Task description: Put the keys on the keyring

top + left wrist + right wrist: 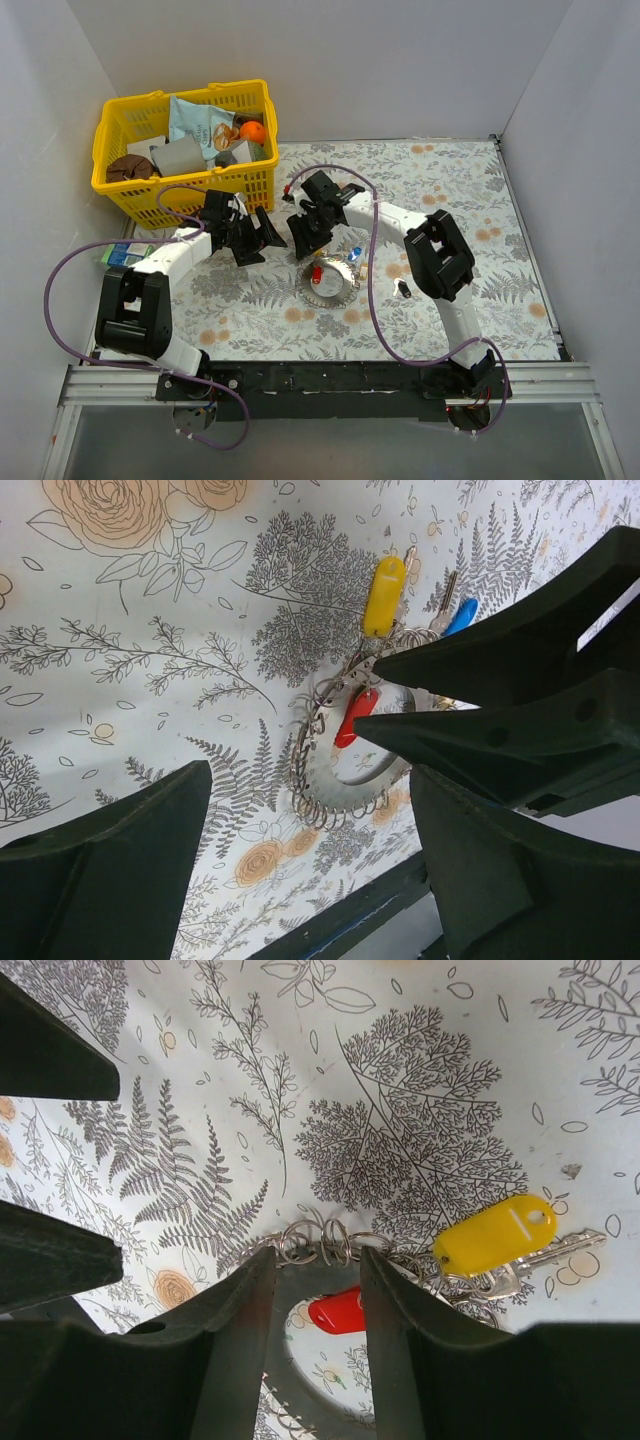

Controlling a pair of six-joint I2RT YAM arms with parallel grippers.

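The keyring point(331, 290), a silver ring fringed with small loops, lies flat on the floral cloth. It also shows in the left wrist view point(335, 785) and the right wrist view point(320, 1243). A red key point(317, 272) lies inside the ring. A yellow key point(384, 595) and a blue key point(460, 615) lie at its far edge. A dark key point(404, 289) lies apart to the right. My right gripper point(318, 1260) is partly open and closing, its fingers straddling the ring's rim from above. My left gripper point(258, 240) is open and empty, just left of the ring.
A yellow basket point(150, 195) full of items stands at the back left. A small green and blue box point(122, 255) lies by the left arm. White walls close in the left, back and right. The two grippers hang close together.
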